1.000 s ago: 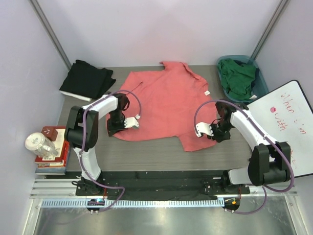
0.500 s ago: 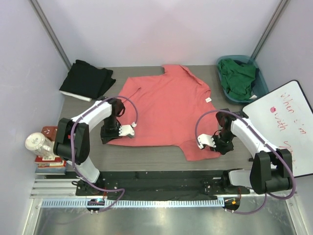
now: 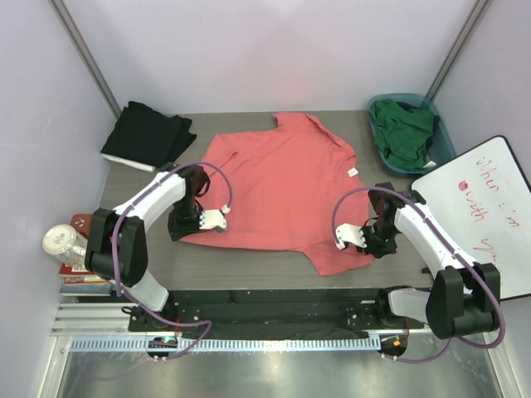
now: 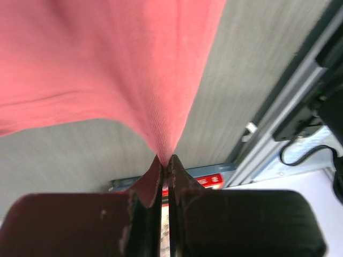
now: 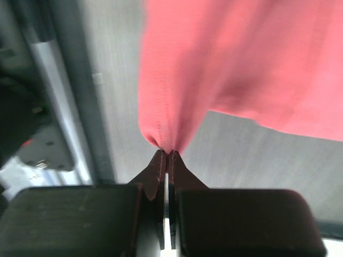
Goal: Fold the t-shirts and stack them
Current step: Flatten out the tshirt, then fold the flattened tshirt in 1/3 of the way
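Observation:
The coral-pink t-shirt (image 3: 282,191) lies spread on the grey table (image 3: 249,261), its small white tag (image 3: 353,172) at the right. My left gripper (image 3: 181,229) is shut on the shirt's near left corner; the left wrist view shows the cloth (image 4: 134,69) pinched at my gripper's (image 4: 165,159) tips. My right gripper (image 3: 371,242) is shut on the shirt's near right corner, with the hem (image 5: 177,80) pinched at my gripper's (image 5: 168,152) tips. The black t-shirt (image 3: 148,134) lies folded at the far left. The dark green t-shirt (image 3: 404,131) sits in the teal basket (image 3: 442,137).
A whiteboard (image 3: 489,215) leans at the right edge of the table. A jar (image 3: 66,245) sits on stacked books (image 3: 87,274) off the table's left side. The metal frame rail (image 3: 282,340) runs along the near edge.
Both grippers have pulled the coral-pink shirt toward the near edge and apart; the shirt now lies flatter and wider. The left gripper moved left, the right gripper moved nearer.

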Robot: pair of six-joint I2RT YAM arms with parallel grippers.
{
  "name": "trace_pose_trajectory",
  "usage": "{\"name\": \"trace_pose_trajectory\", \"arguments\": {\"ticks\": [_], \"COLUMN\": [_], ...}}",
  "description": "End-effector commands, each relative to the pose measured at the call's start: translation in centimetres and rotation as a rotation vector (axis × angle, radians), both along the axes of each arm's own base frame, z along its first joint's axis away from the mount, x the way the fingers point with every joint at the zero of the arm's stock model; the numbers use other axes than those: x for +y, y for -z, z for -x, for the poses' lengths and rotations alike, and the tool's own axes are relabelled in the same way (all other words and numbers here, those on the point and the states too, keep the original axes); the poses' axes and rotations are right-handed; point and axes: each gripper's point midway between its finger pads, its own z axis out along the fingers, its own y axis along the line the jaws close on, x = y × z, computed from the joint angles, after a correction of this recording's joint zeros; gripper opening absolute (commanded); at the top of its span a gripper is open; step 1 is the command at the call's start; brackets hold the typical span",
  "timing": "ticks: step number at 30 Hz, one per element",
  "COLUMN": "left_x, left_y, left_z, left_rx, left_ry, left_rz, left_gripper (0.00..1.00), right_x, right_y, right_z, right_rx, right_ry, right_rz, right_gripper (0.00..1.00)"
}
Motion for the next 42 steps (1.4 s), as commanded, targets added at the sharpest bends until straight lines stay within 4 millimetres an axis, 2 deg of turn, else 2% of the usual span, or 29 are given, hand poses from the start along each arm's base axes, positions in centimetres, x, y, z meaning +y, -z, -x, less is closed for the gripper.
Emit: {"name": "trace_pose_trajectory", "arguments": {"ticks": [1, 2, 4, 6, 12, 19, 30, 42], "left_x": [-0.6, -0.7, -0.7, -0.7, -0.5, 0.0, 1.5, 1.3], "left_y": [-1.9, -1.9, -2.2, -2.2, -1.9, -1.2, 0.2, 1.1], "left_z": [-3.9, -4.2, -5.2, -6.0, -6.6, -7.7, -10.0, -13.0], "left_rx": [-0.129, -0.127, -0.157, -0.187, -0.189, -0.234, -0.27, -0.328], "left_ry": [0.006, 0.006, 0.014, 0.022, 0.033, 0.015, -0.038, -0.061], "left_rz": [0.008, 0.006, 0.0, -0.004, -0.015, -0.028, -0.073, -0.076], "left_gripper": [0.0, 0.0, 0.0, 0.0, 0.0, 0.0, 0.0, 0.0], "right_x": [0.5, 0.5, 0.9, 1.1, 1.6, 1.8, 2.0, 3.2], "right_y": [-2.1, -2.0, -3.5, -3.8, -6.1, -7.3, -7.4, -6.9], "right_z": [-7.7, -8.7, -11.9, -13.9, -19.9, -24.8, -29.8, -31.9], "right_rx": [-0.258, -0.268, -0.36, -0.397, -0.557, -0.653, -0.744, -0.779], "right_ry": [0.08, 0.087, 0.115, 0.129, 0.137, 0.139, 0.147, 0.13], "right_rz": [-0.004, -0.001, -0.016, -0.024, -0.036, -0.027, -0.02, -0.037], "right_gripper": [0.01, 0.01, 0.01, 0.01, 0.01, 0.01, 0.01, 0.01]}}
